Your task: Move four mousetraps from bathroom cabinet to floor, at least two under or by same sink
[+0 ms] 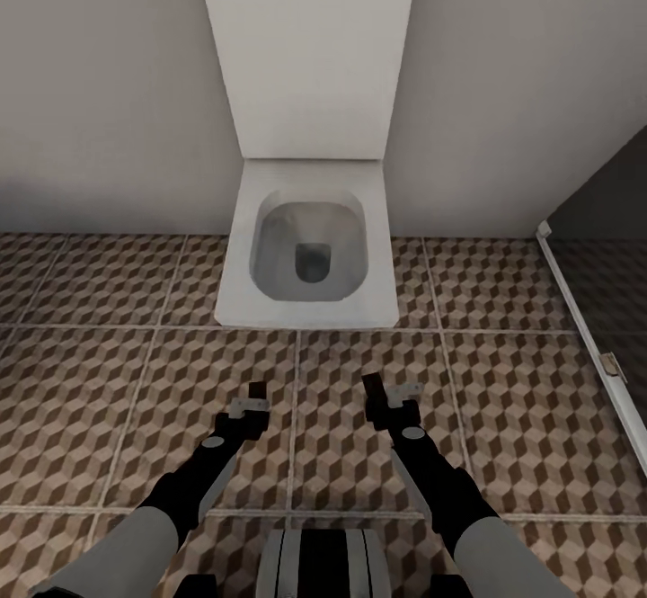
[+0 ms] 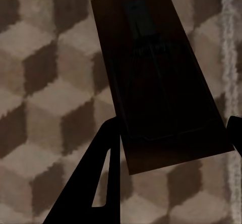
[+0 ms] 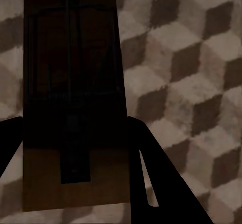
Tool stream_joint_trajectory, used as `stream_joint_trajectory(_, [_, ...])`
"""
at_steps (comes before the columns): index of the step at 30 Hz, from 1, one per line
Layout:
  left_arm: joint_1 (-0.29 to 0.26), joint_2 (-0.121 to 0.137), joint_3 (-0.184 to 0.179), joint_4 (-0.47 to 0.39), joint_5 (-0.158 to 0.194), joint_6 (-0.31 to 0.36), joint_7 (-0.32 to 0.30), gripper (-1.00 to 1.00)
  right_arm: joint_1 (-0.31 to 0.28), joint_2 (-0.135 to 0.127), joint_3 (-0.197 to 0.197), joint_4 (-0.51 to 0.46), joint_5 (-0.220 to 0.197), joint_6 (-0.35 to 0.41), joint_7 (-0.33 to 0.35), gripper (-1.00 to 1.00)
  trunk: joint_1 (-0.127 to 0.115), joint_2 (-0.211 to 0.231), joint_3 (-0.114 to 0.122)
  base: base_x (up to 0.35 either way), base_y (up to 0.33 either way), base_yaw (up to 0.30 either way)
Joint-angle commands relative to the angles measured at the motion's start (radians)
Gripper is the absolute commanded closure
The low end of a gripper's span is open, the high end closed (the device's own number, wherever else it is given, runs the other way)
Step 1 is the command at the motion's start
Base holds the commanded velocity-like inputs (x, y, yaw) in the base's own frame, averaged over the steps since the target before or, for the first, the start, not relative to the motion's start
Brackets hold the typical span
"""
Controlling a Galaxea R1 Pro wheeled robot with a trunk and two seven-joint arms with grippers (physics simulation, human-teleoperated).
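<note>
Each of my grippers holds one mousetrap above the bathroom floor (image 1: 135, 400) with its cube-pattern tiles. My left gripper (image 1: 252, 406) is shut on a dark brown mousetrap (image 2: 151, 67), the board clamped between its two black fingers (image 2: 101, 183). My right gripper (image 1: 385, 400) is shut on a second mousetrap (image 3: 70, 57), held the same way. In the head view the two boards appear as small dark tips, the left mousetrap (image 1: 258, 390) and the right mousetrap (image 1: 370, 388). The other mousetraps, the cabinet and the sink are out of view.
A white toilet (image 1: 310, 310) with its lid (image 1: 305, 49) up stands against the wall straight ahead of both grippers. At the right, a white rail (image 1: 584, 328) edges a dark glass panel (image 1: 611, 211). Open tiled floor lies to the left and between the arms.
</note>
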Motion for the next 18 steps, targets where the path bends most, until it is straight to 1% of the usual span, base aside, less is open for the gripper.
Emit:
stream_joint_trajectory(1, [0.000, 0.001, -0.008, -0.002, 0.009, 0.005, 0.009, 1.00, 0.000, 0.000, 0.004, -0.001, -0.007, 0.005, -0.007, 1.00, 0.004, -0.007, -0.005, 0.000, 0.000, 0.000])
stream_joint_trajectory(12, [0.000, 0.002, -0.008, -0.003, 0.008, 0.005, 0.009, 1.00, 0.000, 0.000, 0.004, 0.002, -0.007, 0.005, -0.007, 1.00, 0.046, -0.084, -0.053, 0.000, 0.000, 0.000])
stream_joint_trajectory(18, [0.000, 0.003, -0.008, -0.004, 0.008, 0.005, 0.009, 1.00, 0.000, 0.001, 0.004, 0.003, -0.007, 0.004, -0.007, 1.00, 0.046, -0.084, -0.055, 0.000, 0.000, 0.000])
